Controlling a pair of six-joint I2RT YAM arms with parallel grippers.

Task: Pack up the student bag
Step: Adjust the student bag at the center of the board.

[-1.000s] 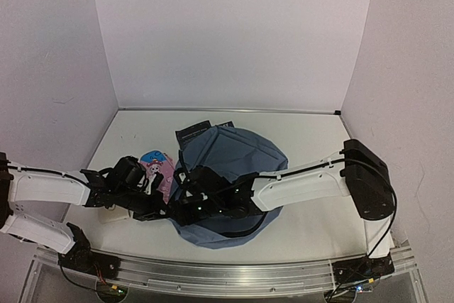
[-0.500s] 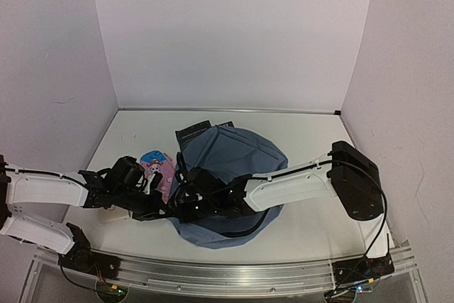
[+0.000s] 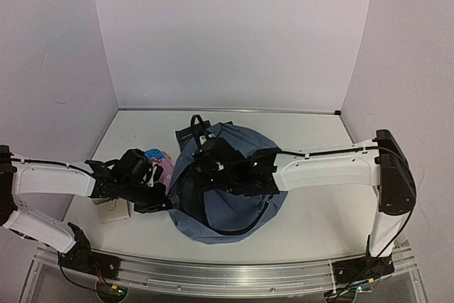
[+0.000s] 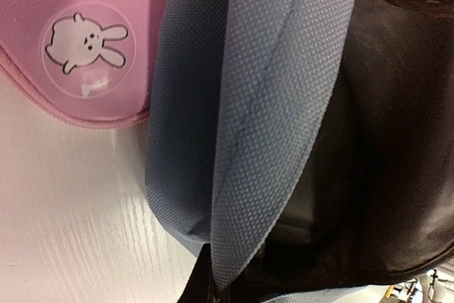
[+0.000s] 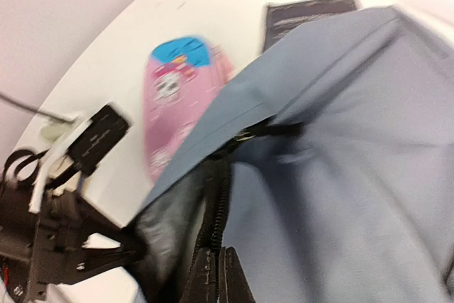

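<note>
The student bag, slate blue with dark lining, lies mid-table with its mouth pulled open toward the left. My left gripper is shut on the bag's left rim; in the left wrist view the blue fabric edge runs down into the jaws, with dark lining to the right. My right gripper is shut on the bag's black zipper edge and holds it raised; its jaws pinch that edge. The left gripper also shows in the right wrist view.
A pink cartoon pencil case lies on the table just left of the bag. A small white item sits by the left arm. The right gripper's black loop sticks up at its far side. White walls enclose the table.
The right gripper has shut on the zipper edge and moved up and back, lifting it and widening the bag's mouth. The left gripper keeps its hold on the rim.
</note>
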